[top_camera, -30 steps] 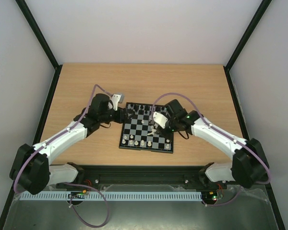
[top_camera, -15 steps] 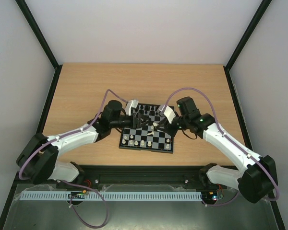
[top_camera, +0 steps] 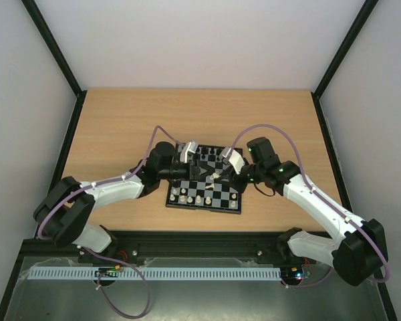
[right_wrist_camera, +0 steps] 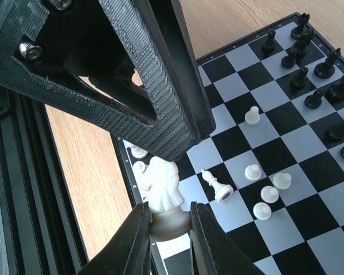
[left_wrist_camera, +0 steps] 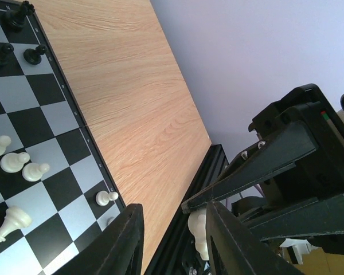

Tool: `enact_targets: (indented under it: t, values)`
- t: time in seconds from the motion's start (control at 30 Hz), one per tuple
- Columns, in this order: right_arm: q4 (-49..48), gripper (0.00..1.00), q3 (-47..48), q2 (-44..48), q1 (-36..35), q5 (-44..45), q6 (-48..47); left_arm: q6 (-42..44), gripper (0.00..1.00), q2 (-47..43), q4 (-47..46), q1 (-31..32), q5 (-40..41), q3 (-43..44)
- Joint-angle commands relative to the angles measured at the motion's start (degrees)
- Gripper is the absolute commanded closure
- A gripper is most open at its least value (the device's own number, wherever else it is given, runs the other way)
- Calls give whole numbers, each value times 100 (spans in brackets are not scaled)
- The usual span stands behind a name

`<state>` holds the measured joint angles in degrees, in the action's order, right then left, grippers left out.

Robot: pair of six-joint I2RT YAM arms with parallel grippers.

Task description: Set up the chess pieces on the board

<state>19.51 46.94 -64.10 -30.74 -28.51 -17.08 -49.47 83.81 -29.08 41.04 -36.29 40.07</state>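
Note:
The board point(top_camera: 222, 198) lies mid-table, with black pieces point(top_camera: 202, 152) along its far side and white pieces point(top_camera: 198, 199) near the front. My right gripper point(right_wrist_camera: 167, 230) is shut on the base of a white knight point(right_wrist_camera: 165, 186) and holds it above the board's point(right_wrist_camera: 286, 137) middle. My left gripper point(left_wrist_camera: 172, 243) is open, and its ribbed finger point(right_wrist_camera: 155, 74) hangs just above the knight. The knight also shows in the left wrist view point(left_wrist_camera: 198, 229), close to the right-hand finger. A white bishop point(right_wrist_camera: 216, 186) lies toppled on the board.
White pawns point(right_wrist_camera: 267, 193) stand loosely mid-board and black pieces point(right_wrist_camera: 324, 69) crowd the far rows. In the left wrist view the board point(left_wrist_camera: 51, 114) carries white pawns point(left_wrist_camera: 23, 166) and black pieces point(left_wrist_camera: 11, 34). Bare wooden table point(top_camera: 120, 120) surrounds the board. Both grippers point(top_camera: 210, 168) meet over it.
My left gripper has swung right from the board's left edge to over its middle, close to the right gripper. My right gripper has drawn back slightly to the right with the knight.

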Motion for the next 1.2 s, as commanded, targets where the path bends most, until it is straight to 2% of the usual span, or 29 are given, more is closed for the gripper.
enact_targets:
  t: [0.0,0.47,0.67,0.77,0.9,1.0,1.17]
  values:
    - [-59,87,-79,38,21,-110,26,-19,68,91,-301,62,-216,51]
    - [-122,87,-112,-39,24,-27,12,-155,79,370,-588,242,-569,196]
    - [-123,86,-145,-50,25,18,-10,-153,88,400,-624,256,-585,176]
    - [-119,77,-158,-33,30,78,-31,-71,92,367,-567,251,-569,181]
    - [-97,58,-158,109,100,233,49,593,93,184,410,254,-238,450]
    - [-131,47,-123,226,584,38,316,1388,95,-37,1510,260,414,771]
    - [-64,46,39,43,1307,-391,665,2778,95,-182,3200,559,1805,1335]
